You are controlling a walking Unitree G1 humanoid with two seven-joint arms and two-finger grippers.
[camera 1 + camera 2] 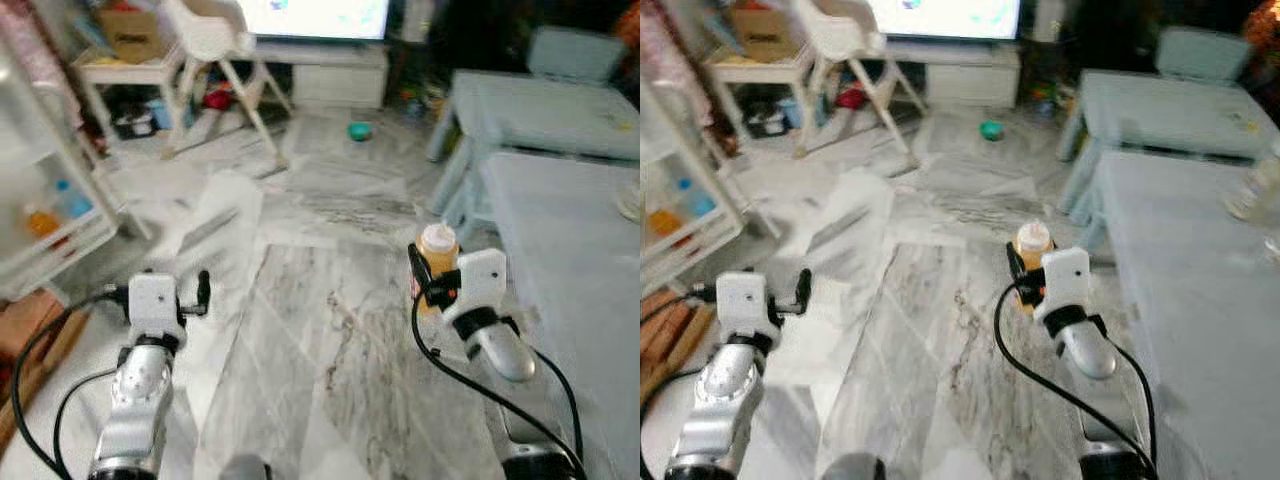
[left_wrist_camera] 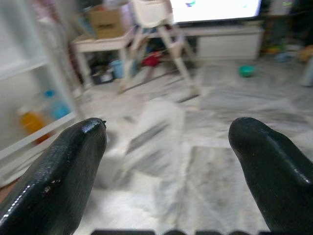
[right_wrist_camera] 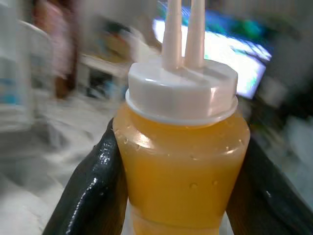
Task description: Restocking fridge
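Soft daylight is filling the room evenly and casting hardly any shadow under my arms, while the screen (image 1: 315, 17) at the far wall is blowing out to white glare. My head views are smearing with motion blur, worst toward the edges. At my right wrist the orange bottle (image 3: 182, 161) is staying fairly sharp while everything behind it is dissolving into streaks.

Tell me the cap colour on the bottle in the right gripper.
White, on the orange-filled squeeze bottle held by the right gripper; clearest in the right wrist view.
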